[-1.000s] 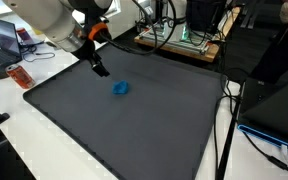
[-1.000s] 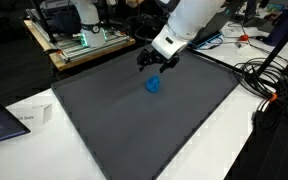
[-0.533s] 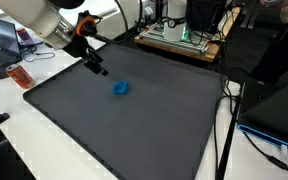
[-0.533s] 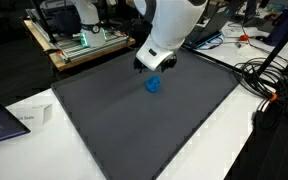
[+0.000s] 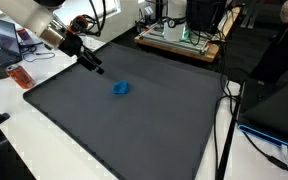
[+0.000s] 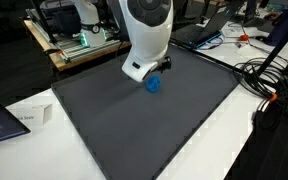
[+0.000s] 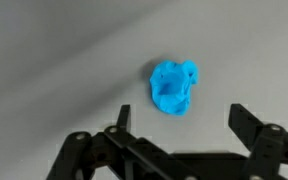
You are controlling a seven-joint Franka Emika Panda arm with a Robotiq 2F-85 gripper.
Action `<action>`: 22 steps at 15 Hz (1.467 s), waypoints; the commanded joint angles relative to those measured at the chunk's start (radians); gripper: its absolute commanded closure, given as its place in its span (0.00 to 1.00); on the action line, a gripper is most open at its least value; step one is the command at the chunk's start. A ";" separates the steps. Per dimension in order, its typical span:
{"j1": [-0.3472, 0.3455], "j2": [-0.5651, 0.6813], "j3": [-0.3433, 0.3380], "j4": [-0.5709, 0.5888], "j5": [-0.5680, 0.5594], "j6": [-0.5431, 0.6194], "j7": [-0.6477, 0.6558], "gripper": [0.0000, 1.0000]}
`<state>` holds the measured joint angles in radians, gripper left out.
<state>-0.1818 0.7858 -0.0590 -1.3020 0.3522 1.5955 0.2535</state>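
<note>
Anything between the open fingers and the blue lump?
Nothing: only bare dark mat separates the fingers from the blue lump, plain in the wrist view.

Dark grey mat (image 5: 144, 125) on white table (image 5: 44, 140), small red object (image 5: 21, 77) beside it, laptop (image 5: 7, 38), wooden rack (image 5: 179, 40), cables (image 6: 269, 80)

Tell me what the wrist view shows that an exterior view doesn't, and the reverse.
Only the wrist view: the open jaws up close and the crumpled shape of the blue lump. Only an exterior view: the white arm, the white table and cables. Both: the blue lump lying free on the dark mat.
</note>
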 commanded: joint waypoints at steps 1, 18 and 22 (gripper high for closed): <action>-0.042 -0.029 0.022 -0.068 0.068 0.047 -0.091 0.00; -0.094 -0.387 0.064 -0.734 0.255 0.646 -0.614 0.00; -0.080 -0.498 0.072 -0.890 0.304 0.775 -0.704 0.00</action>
<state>-0.2592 0.4069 -0.0058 -2.0390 0.5988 2.2796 -0.3722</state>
